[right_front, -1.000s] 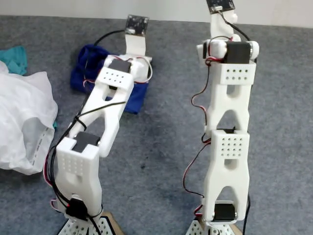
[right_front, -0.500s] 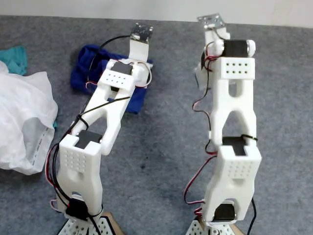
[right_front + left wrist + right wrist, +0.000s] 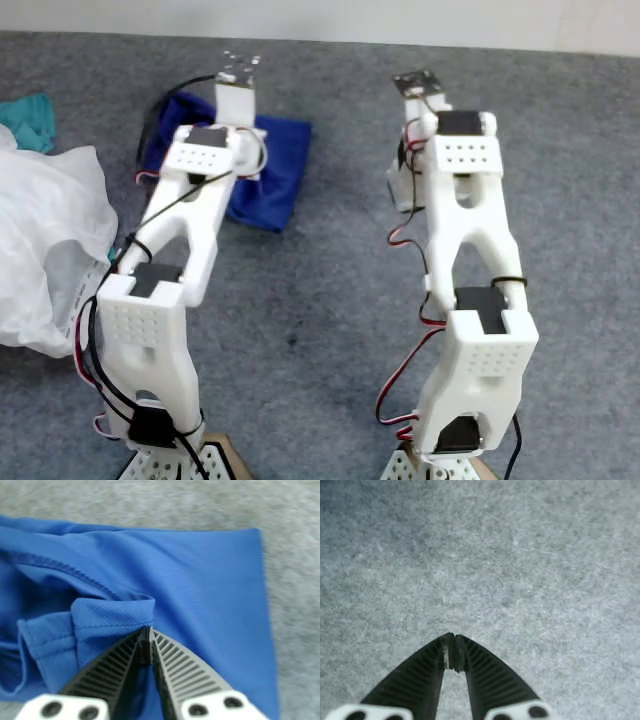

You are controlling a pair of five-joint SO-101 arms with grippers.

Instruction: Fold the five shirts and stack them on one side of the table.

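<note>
The blue shirt (image 3: 272, 182) is taken as the reference. It lies on the grey desk (image 3: 330, 290) at the far end of the left arm's reach, partly covered by that arm's wrist. Its long axis runs across the desk, from the side facing the white bundle (image 3: 50, 230) to the side facing the right arm.

The left fingers (image 3: 148, 632) are seen pressed together, and a doubled hem of the blue shirt (image 3: 210, 580) appears to be pinched between their tips. Beyond that hem the cloth is spread flat and smooth out to a square corner. On the other side of the hem it is bunched, with a seam and a sleeve-like fold showing.

The right fingers (image 3: 456, 645) are closed on nothing and are held over bare desk, well apart from the blue shirt, off its flat end. The left arm is therefore judged the nearer one, and any fold would be carried along the shirt's long axis.

A teal shirt (image 3: 30, 112) lies beyond the bunched end, near the white bundle.
</note>
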